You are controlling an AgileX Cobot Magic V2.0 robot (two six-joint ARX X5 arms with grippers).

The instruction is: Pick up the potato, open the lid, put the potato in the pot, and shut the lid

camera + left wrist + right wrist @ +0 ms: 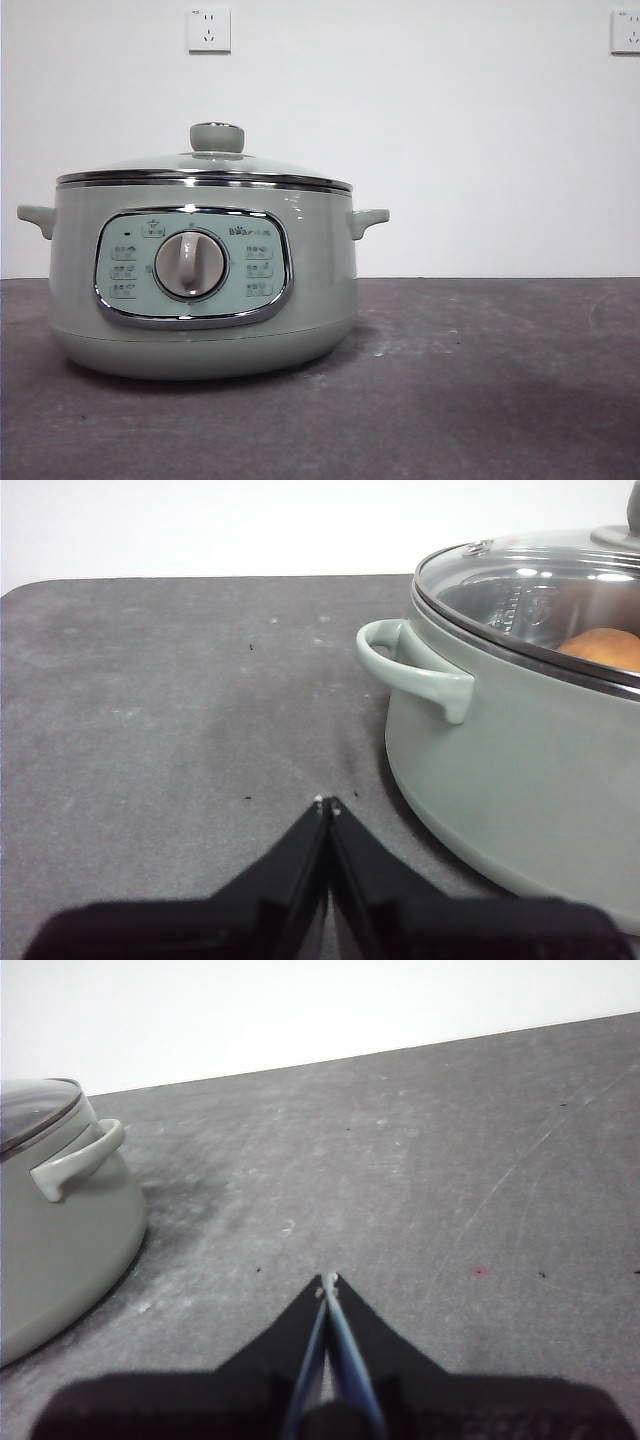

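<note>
Sage-green round electric pot [205, 290] sits closed under its glass lid [530, 590], orange-brown potato [603, 647] inside; both grippers [328, 805] [328, 1280] wait clenched, empty.

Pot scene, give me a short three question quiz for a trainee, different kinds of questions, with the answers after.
1. True or false: the lid sits closed on the pot.
2. Where is the potato? A) on the table B) inside the pot, under the glass C) held by the left gripper
3. Fill in: both the left gripper and the right gripper have their jaws ____ and hold nothing.

Key: 1 true; 2 B; 3 shut.
</note>
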